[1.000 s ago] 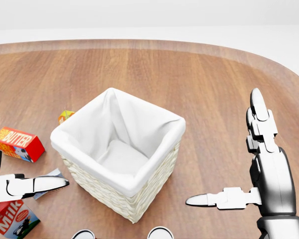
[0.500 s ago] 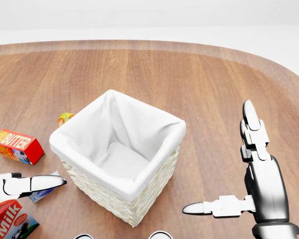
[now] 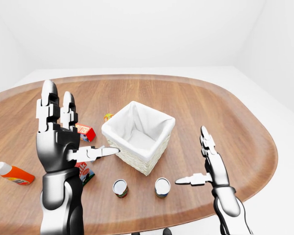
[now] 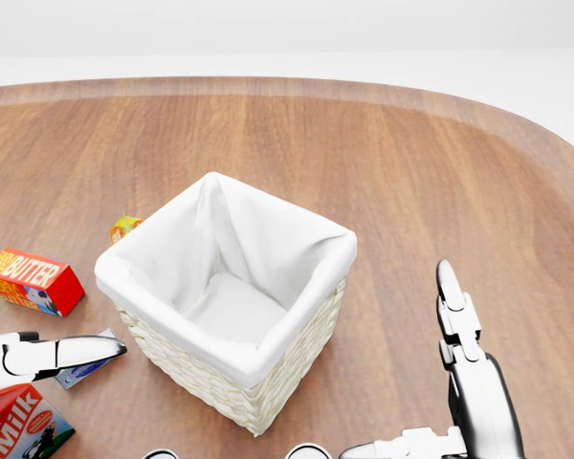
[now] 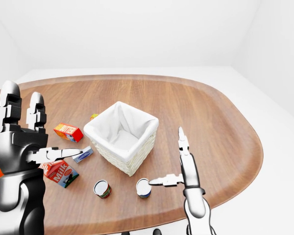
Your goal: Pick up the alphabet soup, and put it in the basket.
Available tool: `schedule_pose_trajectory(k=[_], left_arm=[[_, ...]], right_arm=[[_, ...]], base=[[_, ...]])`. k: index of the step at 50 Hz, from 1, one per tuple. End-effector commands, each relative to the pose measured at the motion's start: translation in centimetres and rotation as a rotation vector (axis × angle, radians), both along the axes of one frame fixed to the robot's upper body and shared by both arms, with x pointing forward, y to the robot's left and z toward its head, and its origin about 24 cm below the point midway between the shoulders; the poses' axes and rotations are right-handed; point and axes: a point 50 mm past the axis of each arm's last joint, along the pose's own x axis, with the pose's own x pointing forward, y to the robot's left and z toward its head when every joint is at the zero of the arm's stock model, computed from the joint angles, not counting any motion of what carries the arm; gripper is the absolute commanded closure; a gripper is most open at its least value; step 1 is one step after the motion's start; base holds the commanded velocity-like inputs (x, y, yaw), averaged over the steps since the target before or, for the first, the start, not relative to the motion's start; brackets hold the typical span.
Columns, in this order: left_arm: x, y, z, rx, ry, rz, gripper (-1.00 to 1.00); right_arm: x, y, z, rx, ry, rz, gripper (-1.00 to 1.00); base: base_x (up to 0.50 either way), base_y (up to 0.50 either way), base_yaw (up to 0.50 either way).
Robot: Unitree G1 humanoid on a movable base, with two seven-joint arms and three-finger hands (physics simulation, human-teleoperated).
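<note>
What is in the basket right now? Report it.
Empty: the basket shows only bare white lining, and both cans stand outside on the table.

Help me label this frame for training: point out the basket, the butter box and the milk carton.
basket [image 4: 311, 316]: head view, on the white liner folded over its right rim.
butter box [image 4: 35, 278]: head view, on its red top face.
milk carton [image 5: 60, 173]: right-eye view, on its red printed side.
</note>
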Motion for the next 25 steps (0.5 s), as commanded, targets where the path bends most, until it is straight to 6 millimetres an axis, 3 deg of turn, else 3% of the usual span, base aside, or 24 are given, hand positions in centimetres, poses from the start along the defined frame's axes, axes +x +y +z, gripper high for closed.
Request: schedule_pose_trajectory(k=[1,25], left_arm=[[0.1,0.0,-0.2,0.0,0.012,-0.001,-1.0],[0.1,-0.2,-0.3,0.0,0.015,-0.005,-1.0]], right_arm=[[-1.1,0.4,-2.0,0.001,0.065,0.013,-1.0],[-2.4,2.3,-6.1,-0.079,0.27,0.144,-1.0]], base=[[0.0,0.0,0.0],[0.0,0.0,0.0]])
